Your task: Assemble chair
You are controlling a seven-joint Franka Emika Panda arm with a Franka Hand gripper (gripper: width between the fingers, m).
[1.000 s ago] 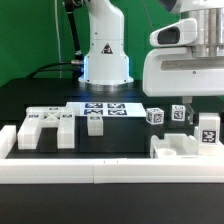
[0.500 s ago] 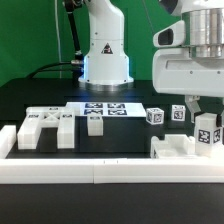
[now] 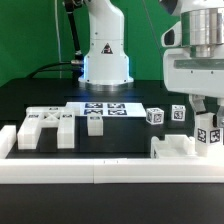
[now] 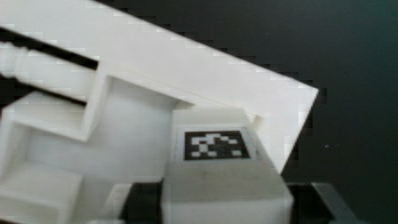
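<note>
Black table, chair parts — perhaps green curtain

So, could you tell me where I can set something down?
Bare table lies between the small block and the notched panel, behind the border rail. Crowded at the exterior view's right: cubes and the tagged bar in the jaws.
</note>
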